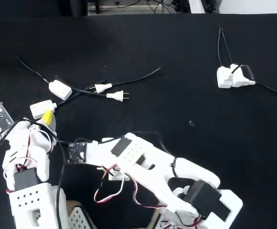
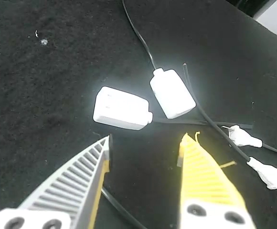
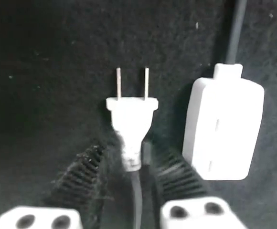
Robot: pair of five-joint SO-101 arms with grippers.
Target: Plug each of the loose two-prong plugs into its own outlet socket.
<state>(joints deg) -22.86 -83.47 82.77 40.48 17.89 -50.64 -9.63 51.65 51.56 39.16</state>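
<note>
My left gripper point(image 2: 146, 138) is open and hovers just short of a white outlet socket point(image 2: 122, 109), which lies on the black table next to a second white socket point(image 2: 173, 93). Two loose white two-prong plugs point(image 2: 241, 137) point(image 2: 267, 172) lie a little past them. From above, the left gripper point(image 1: 47, 118) is just short of the near socket point(image 1: 42, 109); the plugs point(image 1: 101, 87) point(image 1: 117, 96) lie to its right. My right gripper point(image 3: 128, 155) is shut on the tail of a white plug point(image 3: 131, 112), prongs pointing away, beside another white socket point(image 3: 222, 129).
At the far right a white socket with a plug in it point(image 1: 231, 77) trails a black cord. Black cords point(image 1: 138, 77) run across the table's middle. The right arm point(image 1: 148, 164) stretches low across the front, hiding what lies beneath it.
</note>
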